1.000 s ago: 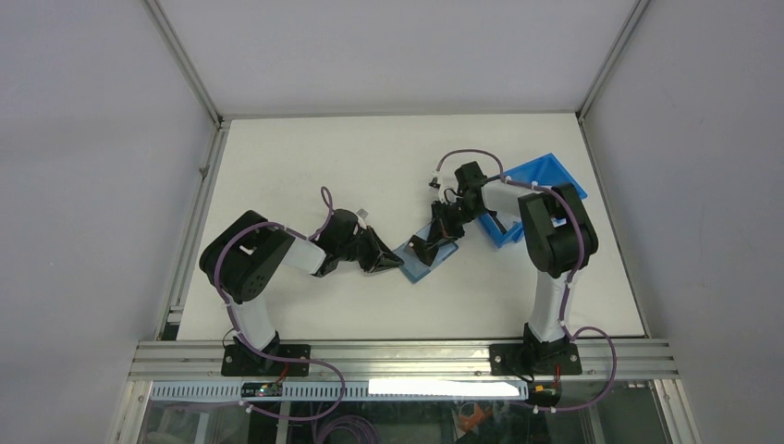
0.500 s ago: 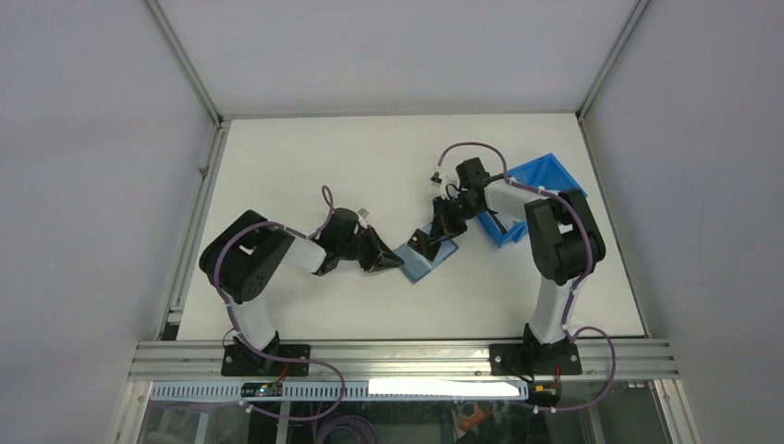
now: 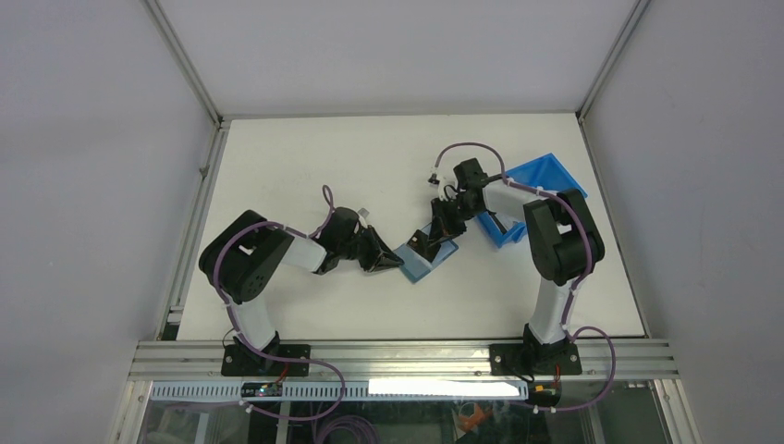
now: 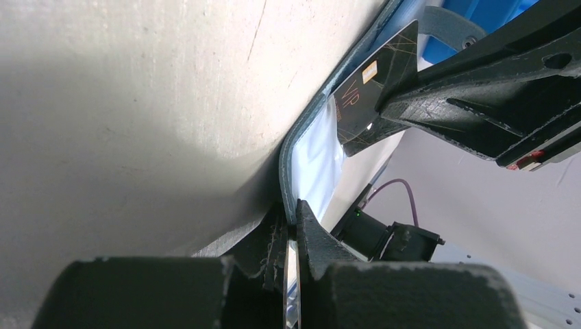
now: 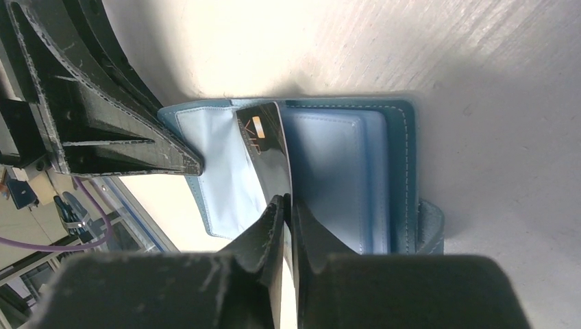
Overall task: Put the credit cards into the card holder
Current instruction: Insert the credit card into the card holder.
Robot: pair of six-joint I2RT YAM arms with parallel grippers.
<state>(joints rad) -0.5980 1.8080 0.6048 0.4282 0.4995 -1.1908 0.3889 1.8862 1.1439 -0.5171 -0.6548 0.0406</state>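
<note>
By my reading the task is in its middle; one credit card (image 5: 266, 147) is in hand and at the mouth of the card holder (image 5: 346, 171), but it is not yet seated; its leading corner lies over the pale lining near the fold, between the left flap and the stacked pockets on the right, and most of its length stands clear of the wallet; whether the corner has found a slot I cannot tell; no other card shows in any view, so how many are stowed or waiting cannot be told; what is left, at the least, is to slide this one home and release it. The card holder lies open on the tabletop (image 3: 296, 166) between the two arms, near the blue bin (image 3: 545, 176); the left gripper (image 4: 291, 229) is pinched together on the edge of the left flap; the right gripper (image 5: 284, 202) is closed tight on the card's rear edge, carrying it tilted against the lining. The wallet has a teal, leather-like skin with a stitched border and rounded corners; inside it is a smooth, lighter blue, the pockets layered flat one over another; a small snap tab (image 5: 430, 226) juts from the outer edge. The card is thin, stiff and glossy, dark with a gold chip patch, fine gold lines and "VIP" lettering; the tabletop is matte off-white with a faint brushed grain; the gripper fingers are black, wedge-shaped and rough-edged.
</note>
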